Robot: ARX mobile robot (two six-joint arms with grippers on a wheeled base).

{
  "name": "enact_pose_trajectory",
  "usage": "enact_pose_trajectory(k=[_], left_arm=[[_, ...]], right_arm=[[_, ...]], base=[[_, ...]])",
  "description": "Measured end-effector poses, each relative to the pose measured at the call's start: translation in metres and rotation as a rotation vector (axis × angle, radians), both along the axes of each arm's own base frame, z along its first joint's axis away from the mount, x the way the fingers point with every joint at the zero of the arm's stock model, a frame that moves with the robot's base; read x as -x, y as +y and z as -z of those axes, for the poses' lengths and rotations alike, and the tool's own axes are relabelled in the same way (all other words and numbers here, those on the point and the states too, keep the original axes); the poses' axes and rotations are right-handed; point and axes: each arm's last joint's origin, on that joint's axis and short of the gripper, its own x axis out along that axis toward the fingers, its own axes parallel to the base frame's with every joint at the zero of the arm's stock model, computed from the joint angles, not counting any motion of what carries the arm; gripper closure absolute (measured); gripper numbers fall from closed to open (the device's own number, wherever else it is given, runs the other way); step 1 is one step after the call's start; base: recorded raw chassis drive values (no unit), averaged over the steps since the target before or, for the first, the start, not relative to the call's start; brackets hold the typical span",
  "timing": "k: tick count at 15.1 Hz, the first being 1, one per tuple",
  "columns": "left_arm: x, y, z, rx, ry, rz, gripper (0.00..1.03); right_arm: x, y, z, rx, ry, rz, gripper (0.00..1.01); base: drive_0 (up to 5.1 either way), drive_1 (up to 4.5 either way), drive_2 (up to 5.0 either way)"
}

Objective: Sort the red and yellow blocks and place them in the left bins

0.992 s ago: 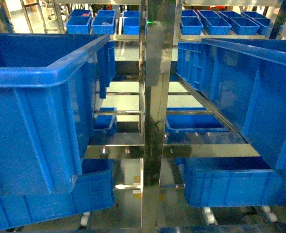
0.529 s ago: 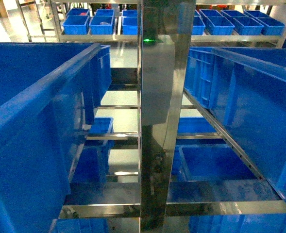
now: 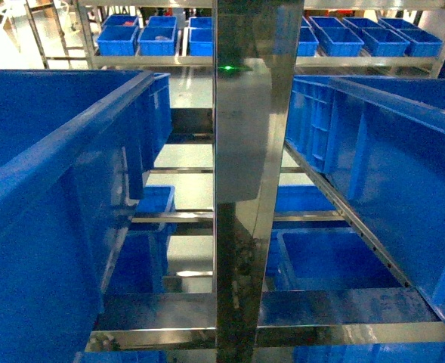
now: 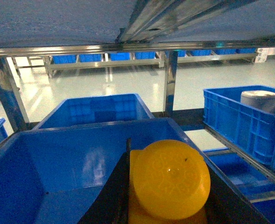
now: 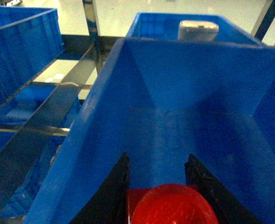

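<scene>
left gripper (image 4: 167, 205): your jaws clamp the yellow block (image 4: 170, 179), blue bin (image 4: 58, 154) below.
right gripper (image 5: 158, 196): jaws grip the red block (image 5: 172, 205), over bin (image 5: 198, 102).
room: steel rack (image 3: 241, 189), pale floor (image 4: 104, 84).

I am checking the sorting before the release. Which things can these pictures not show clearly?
- Yellow block: left wrist view, lower part cut off by the frame edge and hidden between the left gripper fingers.
- Red block: right wrist view, cut off at the bottom edge.
- Both arms: absent from the head view, where crates and the steel post fill it.
</scene>
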Motion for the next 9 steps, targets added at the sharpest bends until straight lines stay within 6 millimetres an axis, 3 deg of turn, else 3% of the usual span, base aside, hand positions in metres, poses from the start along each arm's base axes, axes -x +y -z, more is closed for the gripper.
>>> enact_pose_trajectory(k=[4, 6, 7, 9], left_arm=[[0.0, 0.0, 0.0, -0.001, 0.001, 0.0, 0.77], [0.0, 0.0, 0.0, -0.001, 0.001, 0.0, 0.77], [0.0, 0.0, 0.0, -0.001, 0.001, 0.0, 0.77], [0.0, 0.0, 0.0, -0.001, 0.001, 0.0, 0.77]], right_arm=[[-0.071, -0.011, 0.05, -0.024, 0.182, 0.034, 0.72], [-0.108, -0.008, 0.067, -0.035, 0.172, 0.043, 0.72], [-0.116, -0.004, 0.073, -0.034, 0.147, 0.044, 0.72], [-0.117, -0.002, 0.062, -0.039, 0.05, 0.05, 0.54]], base=[[0.0, 0.0, 0.0], [0.0, 0.0, 0.0], [0.0, 0.0, 0.0], [0.0, 0.0, 0.0]])
